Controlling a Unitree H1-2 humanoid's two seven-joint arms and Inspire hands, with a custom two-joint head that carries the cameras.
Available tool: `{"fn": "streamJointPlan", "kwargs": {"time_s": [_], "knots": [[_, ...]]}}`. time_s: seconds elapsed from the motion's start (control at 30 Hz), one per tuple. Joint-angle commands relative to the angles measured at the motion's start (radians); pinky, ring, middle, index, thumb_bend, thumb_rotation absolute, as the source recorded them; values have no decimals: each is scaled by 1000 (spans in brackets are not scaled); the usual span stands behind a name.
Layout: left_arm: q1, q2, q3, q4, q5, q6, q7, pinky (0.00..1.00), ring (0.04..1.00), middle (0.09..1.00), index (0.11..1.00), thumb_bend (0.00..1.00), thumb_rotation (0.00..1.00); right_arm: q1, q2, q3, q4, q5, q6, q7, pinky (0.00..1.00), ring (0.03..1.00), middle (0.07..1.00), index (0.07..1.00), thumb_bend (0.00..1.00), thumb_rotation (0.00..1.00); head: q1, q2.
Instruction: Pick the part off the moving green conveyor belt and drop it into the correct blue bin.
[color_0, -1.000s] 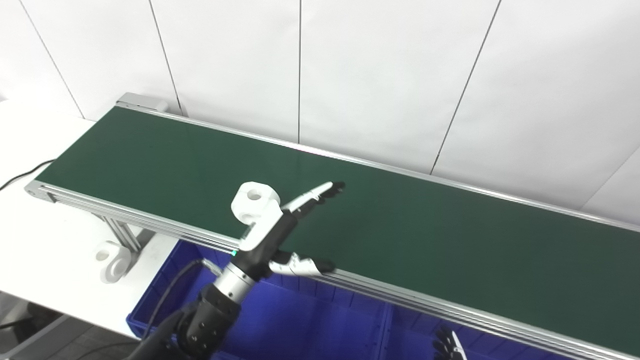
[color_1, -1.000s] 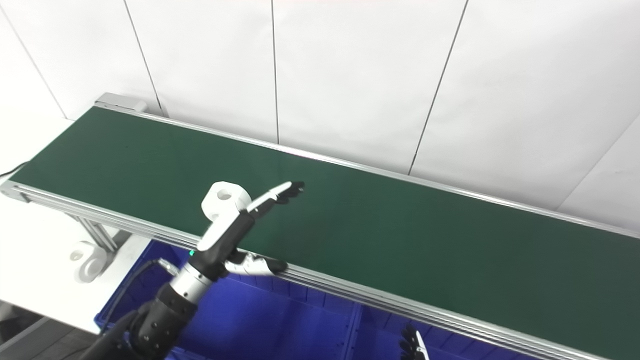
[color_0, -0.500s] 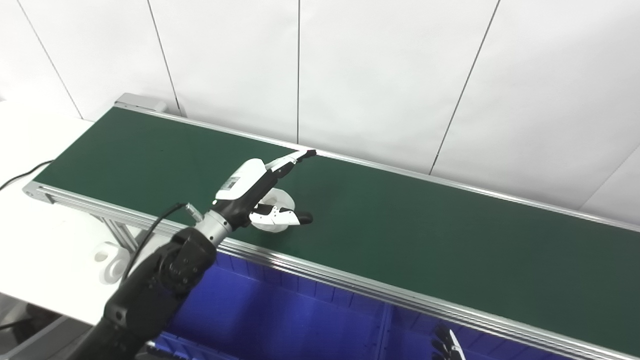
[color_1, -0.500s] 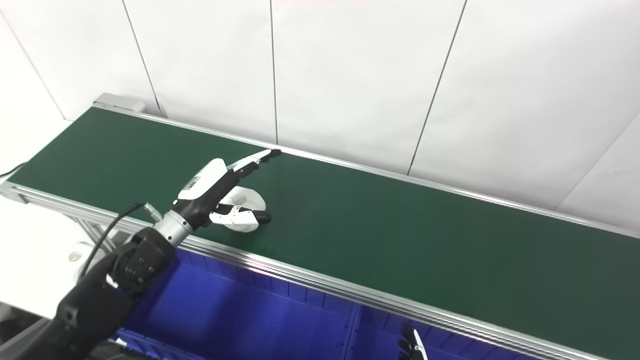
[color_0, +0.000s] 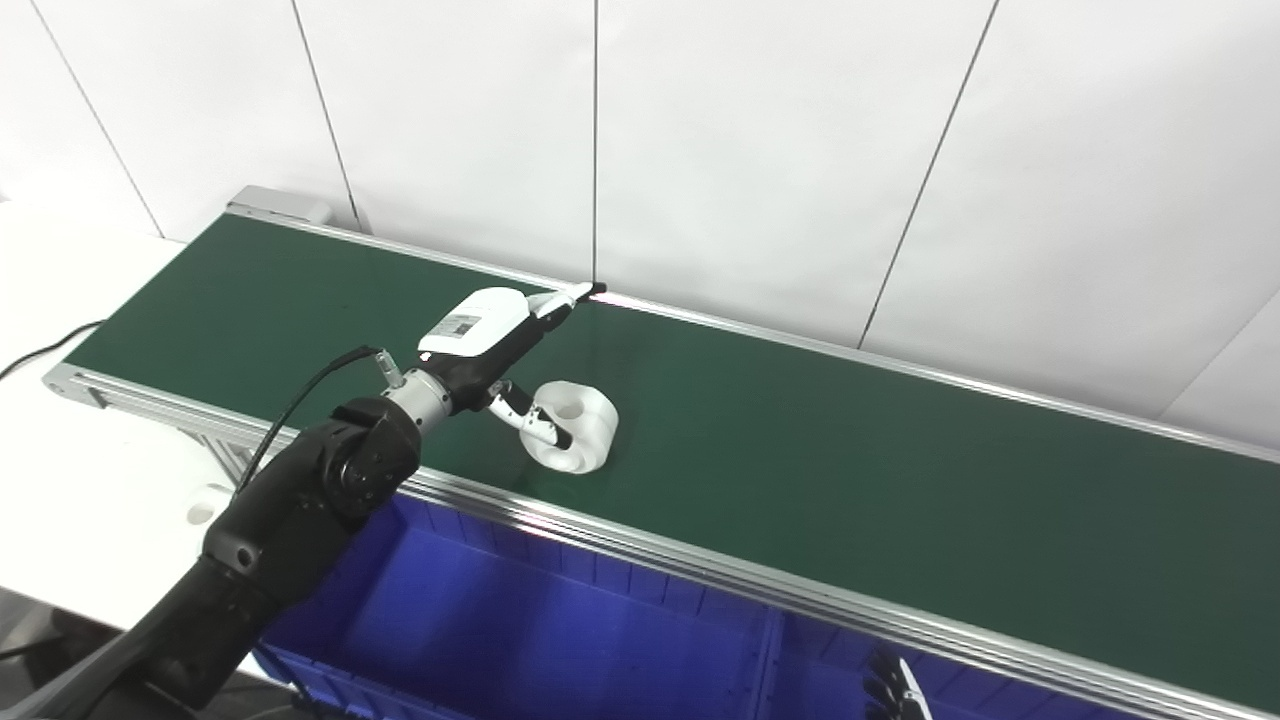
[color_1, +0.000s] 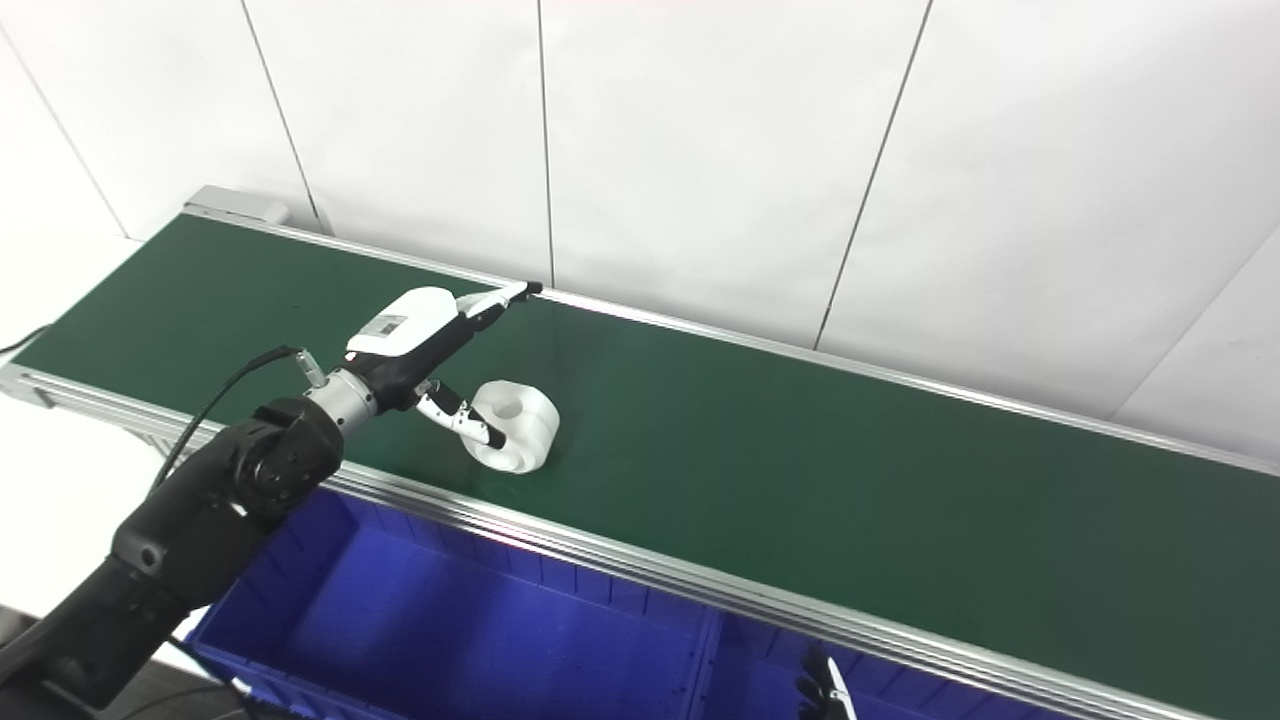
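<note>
A white part (color_0: 578, 427) with a round hole lies on the green conveyor belt (color_0: 850, 470), near its front rail. My left hand (color_0: 487, 340) reaches over the belt just left of the part. Its fingers (color_0: 570, 295) are stretched out toward the far rail. Its thumb (color_0: 530, 422) hangs down against the part's left side. The hand is open and holds nothing. The part also shows in the right eye view (color_1: 515, 425). Only the fingertips of my right hand (color_0: 895, 692) show at the bottom edge, over the blue bin (color_0: 560, 640).
The blue bin sits under the belt's front rail, with a divider wall (color_0: 772, 650) splitting it into compartments. A second white part (color_0: 203, 512) lies on the white table at the left, partly hidden by my left arm. A white panelled wall stands behind the belt.
My left hand has moved from the belt's front rail out over the belt toward the far rail. The part has travelled right along the belt. The thumb now rests at its left side.
</note>
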Motion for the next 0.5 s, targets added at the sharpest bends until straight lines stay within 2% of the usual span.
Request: {"fn": "streamJointPlan", "kwargs": {"time_s": [0.0, 0.23, 0.37, 0.47], "knots": [[-54, 27, -1, 9, -3, 5, -1, 848, 925, 949, 971, 861, 77, -13, -2, 3, -20, 15, -58, 0, 840, 895, 925, 956, 801, 918, 1, 1], [-86, -1, -46, 80, -3, 9, -11, 821, 923, 959, 975, 891, 43, -12, -3, 9, -24, 5, -58, -15, 830, 890, 919, 953, 810, 927, -1, 2], [-96, -38, -54, 116, -67, 24, -40, 811, 913, 956, 969, 904, 43, -3, 2, 0, -29, 16, -58, 0, 829, 893, 924, 957, 821, 925, -3, 8], [-101, -77, -46, 156, -118, 17, -36, 807, 896, 948, 956, 910, 41, 0, 5, 1, -32, 15, -58, -6, 818, 892, 924, 955, 810, 924, -3, 11]]}}
